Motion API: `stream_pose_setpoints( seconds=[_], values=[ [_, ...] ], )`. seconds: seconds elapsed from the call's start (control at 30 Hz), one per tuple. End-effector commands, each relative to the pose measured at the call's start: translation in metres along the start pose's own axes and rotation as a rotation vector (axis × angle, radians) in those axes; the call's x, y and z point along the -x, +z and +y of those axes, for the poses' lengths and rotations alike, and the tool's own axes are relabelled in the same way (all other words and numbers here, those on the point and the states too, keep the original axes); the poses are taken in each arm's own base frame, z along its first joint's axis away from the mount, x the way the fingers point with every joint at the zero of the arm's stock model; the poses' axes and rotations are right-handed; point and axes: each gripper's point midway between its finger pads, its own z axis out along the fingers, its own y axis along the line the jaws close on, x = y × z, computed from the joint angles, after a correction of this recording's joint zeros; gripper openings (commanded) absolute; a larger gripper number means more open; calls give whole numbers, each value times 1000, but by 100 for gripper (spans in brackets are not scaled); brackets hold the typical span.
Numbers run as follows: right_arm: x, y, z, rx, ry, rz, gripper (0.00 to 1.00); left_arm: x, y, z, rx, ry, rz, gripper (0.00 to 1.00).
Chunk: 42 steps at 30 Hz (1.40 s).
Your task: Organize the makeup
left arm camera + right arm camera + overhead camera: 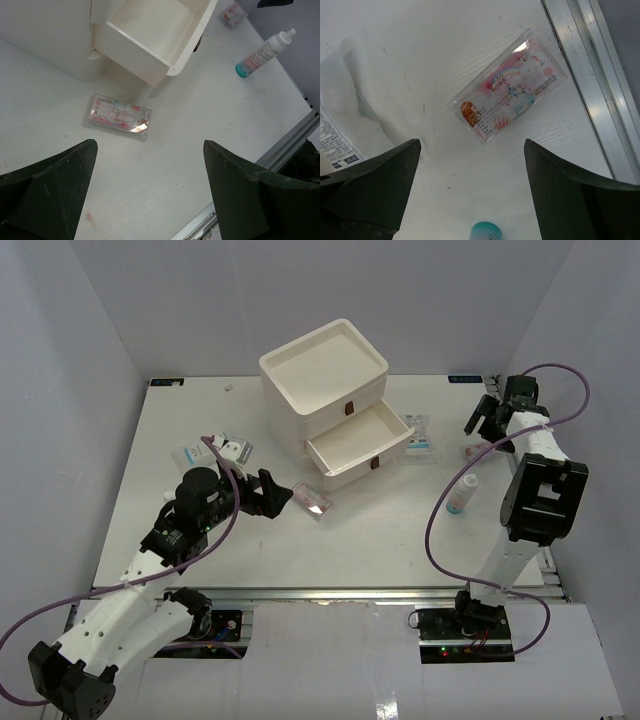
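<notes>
Between and just ahead of the right gripper's (471, 150) wide-spread fingers (375, 185) lies a flat clear plastic case with a pink printed insert (510, 92). It rests flat on the white tabletop (470, 30), skewed to the finger line and close beside the aluminium edge rail (590, 75). Nothing is in the jaws. I judge the case light, stiff and slick, and so thin that it offers little to pinch from above. The narrow width, across its long edges, looks the best hold, with the wrist turned to square the pads to it. A crinkly clear packet printed white and blue (335, 125) sits beyond the finger on the left of the wrist view. The teal end of a small white-and-teal bottle (486, 231) shows behind the fingertips.

The left gripper (150, 150) is equally agape and empty, with a second flat clear pink case (119, 116) just ahead of one finger. Past that stands the cream three-drawer box (290, 405). Its pulled-out drawer (150, 35) and top tray (325, 365) are bare, and the drawer between them is shut, its contents hidden.
</notes>
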Motion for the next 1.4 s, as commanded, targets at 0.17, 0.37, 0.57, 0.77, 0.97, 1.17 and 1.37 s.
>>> stream_pose_setpoints(
  seconds=[0.17,0.37,0.57,0.77,0.97,1.17,1.37],
  values=[
    [2,40,-9,-142,208,-8,90,8,-12,-10,-56,17,-60,98],
    [7,53,-14,-190,259,-24,90,9,-17,-15,-86,22,-76,98],
    [17,64,-15,-231,273,-59,90,15,-23,-19,-101,32,-108,98],
    [4,79,-18,-248,296,-27,90,17,-25,-19,-100,35,-120,98],
    [-7,87,-19,-252,330,3,90,16,-25,-18,-94,34,-119,98],
    [0,91,-17,-250,347,-3,91,17,-26,-18,-92,36,-121,98],
    [-8,88,-15,-242,350,26,90,18,-26,-17,-87,37,-125,98]
  ],
)
